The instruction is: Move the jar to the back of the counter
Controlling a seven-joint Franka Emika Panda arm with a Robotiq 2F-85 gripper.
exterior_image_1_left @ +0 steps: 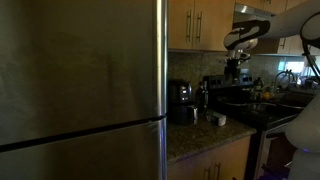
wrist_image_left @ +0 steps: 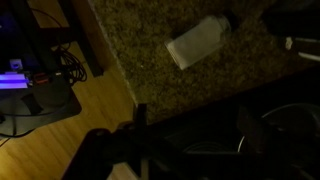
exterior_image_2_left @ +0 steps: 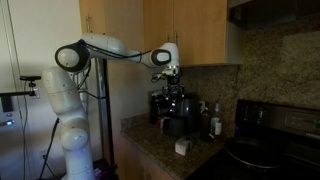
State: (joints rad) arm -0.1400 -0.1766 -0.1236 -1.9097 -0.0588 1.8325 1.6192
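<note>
The jar (exterior_image_2_left: 182, 146) is a small squat whitish container near the front edge of the dark speckled counter (exterior_image_2_left: 150, 150). It also shows in an exterior view (exterior_image_1_left: 216, 118) and in the wrist view (wrist_image_left: 195, 45), where it lies far below the camera. My gripper (exterior_image_2_left: 172, 86) hangs high in the air above the stove's edge, well clear of the jar. It also shows in an exterior view (exterior_image_1_left: 237, 62). In the wrist view its two dark fingers (wrist_image_left: 195, 125) stand wide apart with nothing between them.
A large steel fridge (exterior_image_1_left: 80, 80) fills one side. The black stove top (exterior_image_2_left: 270, 150) adjoins the counter. A white bottle (exterior_image_2_left: 215, 125) stands by the air fryer near the back wall. Wooden cabinets (exterior_image_2_left: 185, 30) hang overhead. Wooden floor (wrist_image_left: 60, 130) lies beyond the counter edge.
</note>
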